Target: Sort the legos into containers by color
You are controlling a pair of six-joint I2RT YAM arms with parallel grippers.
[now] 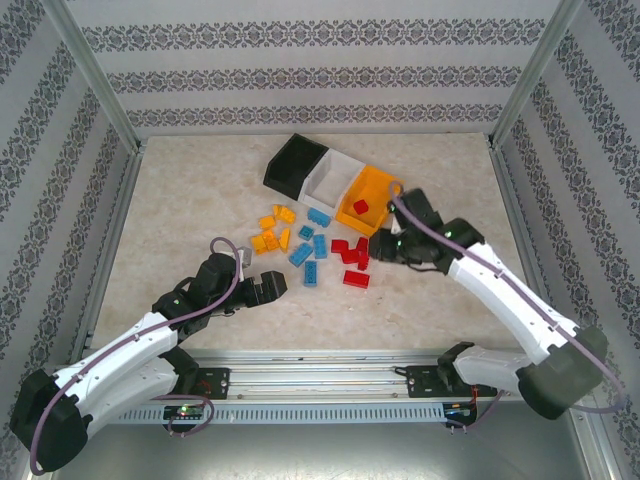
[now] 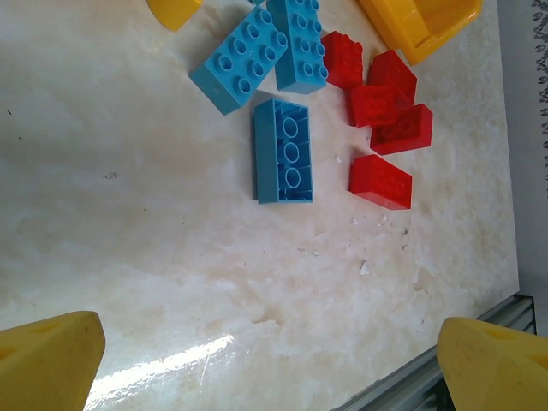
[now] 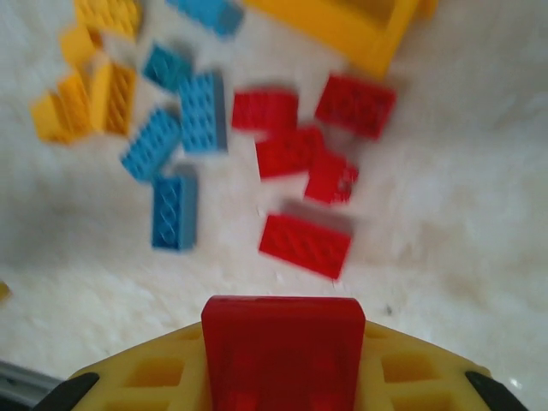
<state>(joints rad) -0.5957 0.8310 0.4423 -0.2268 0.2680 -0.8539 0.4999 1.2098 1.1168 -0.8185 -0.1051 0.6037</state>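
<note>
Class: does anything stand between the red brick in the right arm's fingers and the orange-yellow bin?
Nothing visible blocks it outright. The red brick sits clamped in the right arm's fingers, facing the orange-yellow bin. Loose red bricks lie flat on the table between them, probably passable if it is carried above them and over the bin's near wall.

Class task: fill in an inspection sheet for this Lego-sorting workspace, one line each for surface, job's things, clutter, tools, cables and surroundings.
Surface: pale marbled table.
Job's things: black bin, white bin and yellow bin in a row; the yellow bin holds one red piece; yellow bricks, blue bricks and red bricks lie loose on the table.
Clutter: small white flecks near the red bricks.
Tools: left tool open above the table; right tool shut on a red brick.
Cables: a purple left cable and right cable run along the arms.
Surroundings: patterned walls, metal frame.
</note>
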